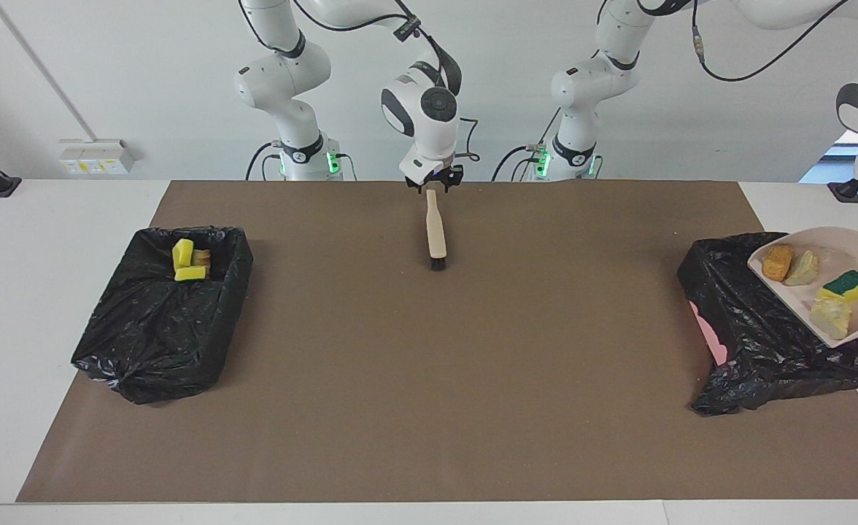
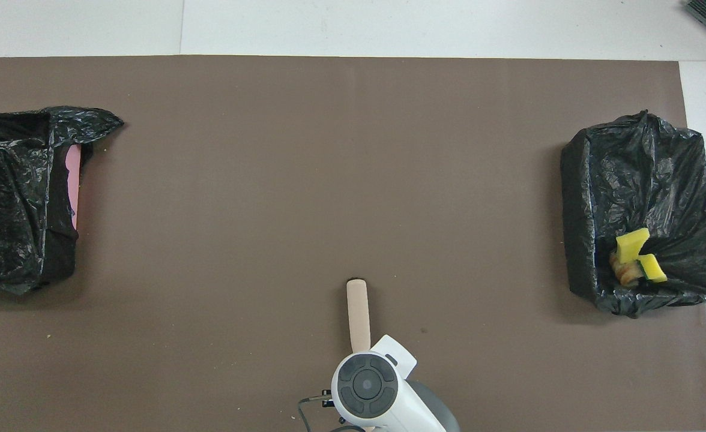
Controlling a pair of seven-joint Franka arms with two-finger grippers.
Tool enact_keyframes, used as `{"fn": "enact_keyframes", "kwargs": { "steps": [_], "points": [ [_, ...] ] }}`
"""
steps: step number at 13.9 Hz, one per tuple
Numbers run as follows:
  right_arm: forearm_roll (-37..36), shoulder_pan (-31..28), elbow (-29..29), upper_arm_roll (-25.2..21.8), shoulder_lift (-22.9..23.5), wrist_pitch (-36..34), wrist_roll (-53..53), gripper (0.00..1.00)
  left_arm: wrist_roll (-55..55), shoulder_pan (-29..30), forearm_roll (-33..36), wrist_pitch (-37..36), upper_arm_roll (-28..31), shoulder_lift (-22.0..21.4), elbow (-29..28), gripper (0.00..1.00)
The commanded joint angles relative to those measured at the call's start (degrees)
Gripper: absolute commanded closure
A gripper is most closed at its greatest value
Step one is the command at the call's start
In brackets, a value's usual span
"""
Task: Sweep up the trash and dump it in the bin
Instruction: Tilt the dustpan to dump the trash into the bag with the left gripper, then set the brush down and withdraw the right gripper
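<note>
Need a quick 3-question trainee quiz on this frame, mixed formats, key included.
1. Where is the dustpan?
A. raised over the bin at the left arm's end
B. flat on the mat
C. on the white tabletop
2. True or false: the bin at the right arm's end holds yellow pieces.
3. How many trash pieces lie in the dustpan?

Key: 1 A; 2 true; 3 four.

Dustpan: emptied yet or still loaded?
Loaded. The dustpan, over the black bin, carries four pieces of trash.
</note>
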Motion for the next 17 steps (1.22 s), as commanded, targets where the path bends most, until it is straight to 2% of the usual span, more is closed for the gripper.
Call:
{"fn": "enact_keyframes", "kwargs": {
  "steps": [1,2,3,5,7,9,11,14,17],
  "points": [
    [0.94,-7.77,6.12,-0.16,0.59,-0.45,-2.13,0.00,4.44,-0.18,3.70,0.94,0.32,-0.52,-0.48,1.00],
    [-0.11,-10.41,7.80,-0.25,0.68,-0.28,-1.96,0.00,4.26,-0.36,7.11,1.29,0.23,-0.43,-0.30,1.00],
    [-4.12,-12.53,9.03,-0.34,0.59,-0.54,-2.13,0.00,4.09,-0.88,9.50,1.30,0.23,-0.26,-0.04,1.00],
    [-13.35,-17.45,12.19,-0.08,0.68,-1.85,-2.65,0.00,3.47,-1.67,10.40,1.12,0.23,-0.26,-0.04,1.00],
    [-17.41,-20.88,15.10,-0.34,1.21,-3.26,-6.50,0.00,1.64,-2.55,16.16,0.86,0.14,-0.34,0.14,1.00],
    [-20.50,-27.10,17.73,-0.43,0.77,-4.57,-10.81,0.00,-0.31,-4.04,20.15,0.07,0.23,-0.87,0.40,1.00],
    [-20.51,-32.56,23.25,-1.12,0.68,-9.30,-16.60,0.00,-0.40,-4.23,20.51,-2.12,-0.12,-1.48,1.97,1.00],
    [-20.07,-33.20,29.86,-9.45,0.16,-16.69,-30.82,0.00,-3.80,-7.90,18.15,-9.23,-0.82,-4.38,2.43,1.00],
    [-19.37,-34.07,31.81,-15.01,-3.09,-23.37,-41.83,0.00,-12.15,-12.74,9.12,-17.58,-0.82,-5.00,2.25,1.00]
  ]
}}
